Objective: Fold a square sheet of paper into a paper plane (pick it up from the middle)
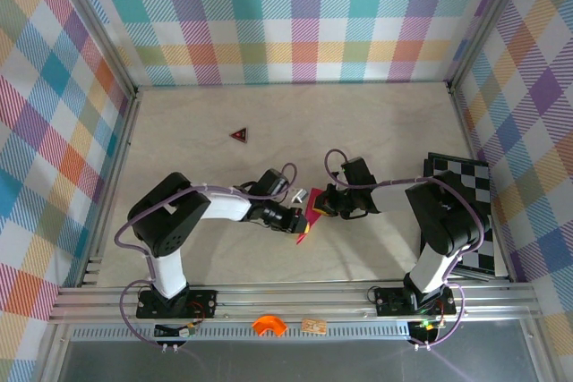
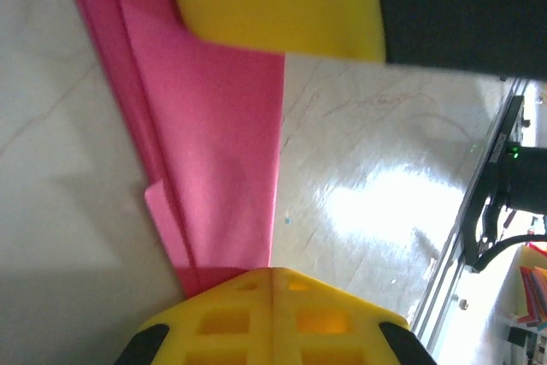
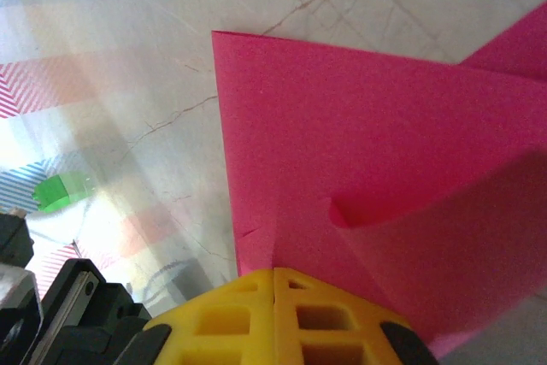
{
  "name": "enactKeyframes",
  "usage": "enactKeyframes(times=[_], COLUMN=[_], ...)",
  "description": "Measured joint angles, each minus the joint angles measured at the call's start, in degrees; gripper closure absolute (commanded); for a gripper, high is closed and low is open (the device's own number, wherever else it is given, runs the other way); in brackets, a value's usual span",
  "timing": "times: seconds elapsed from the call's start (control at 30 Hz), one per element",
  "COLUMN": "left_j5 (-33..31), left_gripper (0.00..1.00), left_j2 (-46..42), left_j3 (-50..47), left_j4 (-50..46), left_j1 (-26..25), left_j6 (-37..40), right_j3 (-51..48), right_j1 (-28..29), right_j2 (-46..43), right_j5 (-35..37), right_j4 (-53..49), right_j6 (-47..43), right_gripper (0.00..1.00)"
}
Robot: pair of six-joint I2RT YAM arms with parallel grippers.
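**Top view of the bench [image 1: 179,131].** Near its centre we see the left claw [image 1: 300,221] clenched on the pink paper [image 1: 314,214] from 9 o'clock. The right claw [image 1: 324,207] is clenched on the same paper from 2 o'clock. The paper, folded in creased layers, spans the two claws. A dark red triangle [image 1: 238,134] lies at 11 o'clock of the paper and a checkerboard [image 1: 466,190] at 3 o'clock.
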Motion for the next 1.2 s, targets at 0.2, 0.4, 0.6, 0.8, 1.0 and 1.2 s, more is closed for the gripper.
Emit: enactKeyframes(times=[0.2,0.4,0.6,0.8,1.0,1.2], left_j5=[-0.9,-2.9,-6.4,-5.7,-5.3,-5.5], left_gripper=[1.0,1.0,1.0,1.0,1.0,1.0], left_j2=[-4.1,-9.7,-14.8,-9.4,-1.0,0.4], left_j3=[-3.9,-6.9,-5.5,0.9,4.4,2.3], left_j4=[-2.1,-9.4,-10.0,-3.3,-0.4,-0.3], left_j1=[-0.5,-1.9,-2.3,-2.3,-2.9,-3.8], left_j6=[1.4,2.9,0.5,-4.0,-5.7,-5.2], right_j3=[0.2,0.2,0.2,0.2,0.2,0.2], right_j1=[0.0,0.0,0.0,0.0,0.0,0.0], right_j2=[0.0,0.0,0.0,0.0,0.0,0.0], right_j5=[0.0,0.0,0.0,0.0,0.0,0.0], right_j4=[-0.3,-0.3,-0.3,-0.4,-0.3,-0.4], right_j6=[0.0,0.0,0.0,0.0,0.0,0.0], right_gripper=[0.97,0.97,0.97,0.97,0.97,0.98])
